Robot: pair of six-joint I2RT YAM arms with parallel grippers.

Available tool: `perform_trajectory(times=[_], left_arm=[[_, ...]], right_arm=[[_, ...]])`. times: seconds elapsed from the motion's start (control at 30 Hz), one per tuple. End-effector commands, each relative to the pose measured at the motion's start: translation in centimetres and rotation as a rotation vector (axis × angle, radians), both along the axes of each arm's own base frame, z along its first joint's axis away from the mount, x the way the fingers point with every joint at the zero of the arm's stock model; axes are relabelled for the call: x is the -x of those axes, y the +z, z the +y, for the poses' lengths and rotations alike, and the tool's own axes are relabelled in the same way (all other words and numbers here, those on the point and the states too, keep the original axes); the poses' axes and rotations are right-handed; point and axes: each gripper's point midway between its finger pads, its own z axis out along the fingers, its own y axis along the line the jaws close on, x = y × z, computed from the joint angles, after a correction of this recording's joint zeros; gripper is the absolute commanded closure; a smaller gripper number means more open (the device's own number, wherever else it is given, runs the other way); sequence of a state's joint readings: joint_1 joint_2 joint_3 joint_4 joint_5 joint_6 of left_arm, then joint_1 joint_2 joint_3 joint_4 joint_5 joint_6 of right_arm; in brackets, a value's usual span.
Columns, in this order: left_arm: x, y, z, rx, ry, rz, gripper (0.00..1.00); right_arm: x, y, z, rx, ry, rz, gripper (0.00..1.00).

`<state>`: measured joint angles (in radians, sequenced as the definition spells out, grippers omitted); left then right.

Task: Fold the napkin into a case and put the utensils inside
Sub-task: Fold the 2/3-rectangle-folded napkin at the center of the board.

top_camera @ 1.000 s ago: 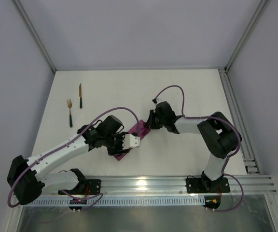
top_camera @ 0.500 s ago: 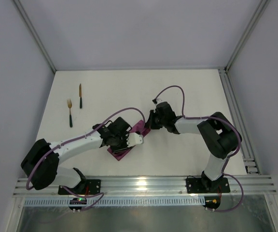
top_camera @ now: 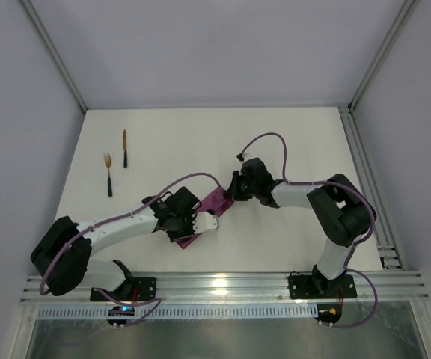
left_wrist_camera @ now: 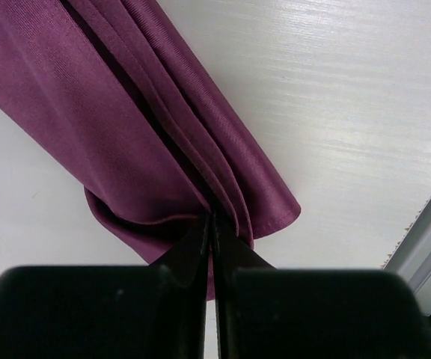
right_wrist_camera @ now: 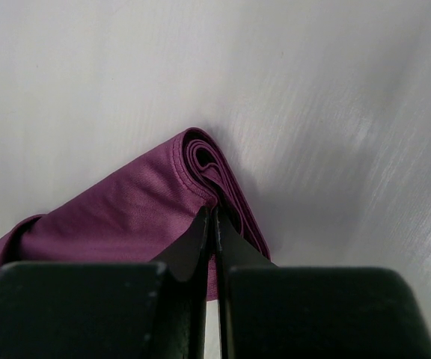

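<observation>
Folded napkin, fork and knife outside it — well apart

No legible text or markings anywhere.

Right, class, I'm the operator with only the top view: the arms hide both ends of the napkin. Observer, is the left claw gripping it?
Observer: Yes, the left claw is shut on the napkin, pinching its stacked folds.
Operator: And the other one?
Observer: The right claw is shut too, on the napkin's other end beside a rolled edge.
Operator: How many layers there?
Observer: Several; the left wrist view shows at least three folded edges side by side.
</observation>
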<state>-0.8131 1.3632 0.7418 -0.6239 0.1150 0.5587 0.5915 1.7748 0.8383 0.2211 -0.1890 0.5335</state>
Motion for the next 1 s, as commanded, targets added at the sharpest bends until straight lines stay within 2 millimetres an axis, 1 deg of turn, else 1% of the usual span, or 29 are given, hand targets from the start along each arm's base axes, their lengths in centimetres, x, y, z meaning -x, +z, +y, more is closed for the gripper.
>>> perform_trajectory(times=[0.0, 0.1, 0.17, 0.2, 0.27, 0.33, 0.4, 0.5, 0.57, 0.73, 0.83, 0.87, 0.97], left_arm=[[0.7, 1.5, 0.2, 0.039, -0.029, -0.011, 1.00], [0.3, 3.0, 0.1, 0.076, -0.029, -0.066, 1.00], [0.4, 3.4, 0.1, 0.084, -0.030, -0.070, 1.00], [0.6, 3.4, 0.2, 0.083, -0.031, -0.065, 1.00], [0.9, 3.0, 0.3, 0.074, -0.036, -0.049, 1.00], [1.4, 2.0, 0.7, 0.051, -0.049, -0.026, 1.00], [2.0, 1.2, 1.0, 0.034, -0.066, -0.009, 1.00], [3.1, 0.1, 1.2, 0.018, -0.098, 0.013, 1.00], [3.6, -0.5, 1.1, 0.004, -0.124, 0.020, 1.00], [4.1, -2.0, 1.2, -0.041, -0.153, 0.047, 1.00], [4.3, -2.7, 1.6, -0.076, -0.166, 0.051, 1.00], [4.0, -2.9, 1.8, -0.088, -0.167, 0.036, 1.00], [3.8, -3.2, 2.3, -0.111, -0.177, 0.023, 0.96]], right_arm=[[0.4, 0.9, -1.0, 0.015, -0.025, -0.003, 0.96], [0.8, 1.1, -1.0, 0.012, -0.027, -0.006, 0.96], [1.2, 0.9, -1.1, 0.013, -0.027, 0.001, 0.96], [1.5, 0.9, -0.8, 0.008, -0.023, 0.004, 0.96], [2.0, 1.0, -0.7, 0.005, -0.021, 0.008, 0.96], [2.8, 1.9, -0.2, 0.000, -0.013, -0.008, 0.96], [3.7, 1.6, -0.4, 0.026, -0.016, -0.002, 0.96], [4.7, 1.5, -1.6, 0.048, -0.046, -0.007, 0.96], [5.7, 0.9, -2.2, 0.056, -0.055, 0.010, 0.96], [7.3, -1.0, -2.2, 0.064, -0.047, 0.060, 0.96], [7.9, -1.6, -2.6, 0.060, -0.060, 0.068, 0.96], [7.8, -1.7, -2.6, 0.061, -0.064, 0.069, 0.96], [7.9, -2.2, -2.9, 0.085, -0.061, 0.075, 0.96]])
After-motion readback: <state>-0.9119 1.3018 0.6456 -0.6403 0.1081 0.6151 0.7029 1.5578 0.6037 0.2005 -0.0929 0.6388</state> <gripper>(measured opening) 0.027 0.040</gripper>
